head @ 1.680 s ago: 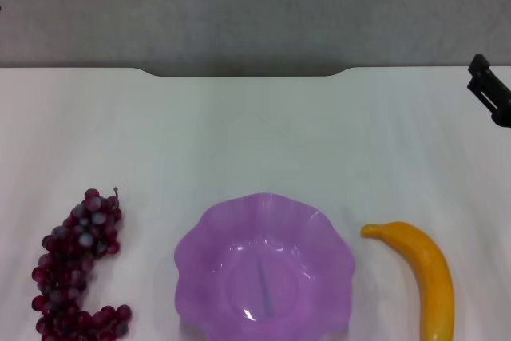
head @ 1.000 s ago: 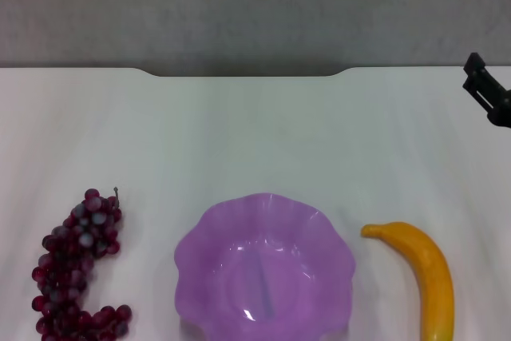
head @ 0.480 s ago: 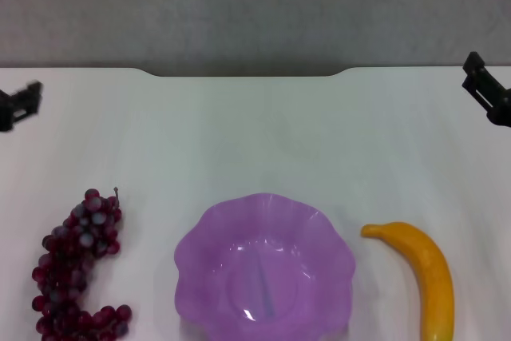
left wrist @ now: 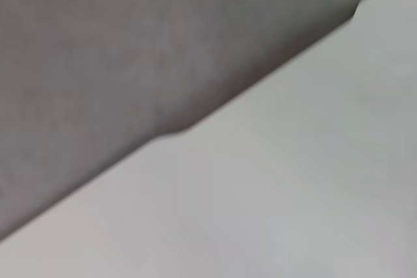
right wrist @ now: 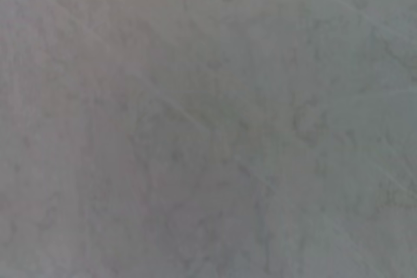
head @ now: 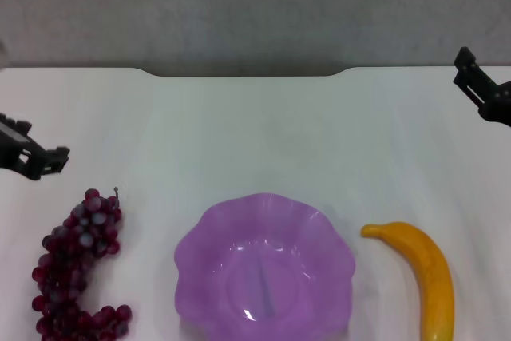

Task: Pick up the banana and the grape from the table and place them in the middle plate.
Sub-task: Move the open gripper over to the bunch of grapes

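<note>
Item one: we log a translucent purple scalloped plastic plate (head: pixel 264 271) at the middle of the near edge of the plain white table (head: pixel 255 133). Item two: a bunch of dark red-purple grapes (head: pixel 76 269) at the near left corner. Item three: a curved yellow banana (head: pixel 421 273) at the near right corner. Left gripper (head: pixel 36 161) hangs at the left edge beyond the grapes, right gripper (head: pixel 483 89) near the far right corner; finger spread of both we cannot tell.
</note>
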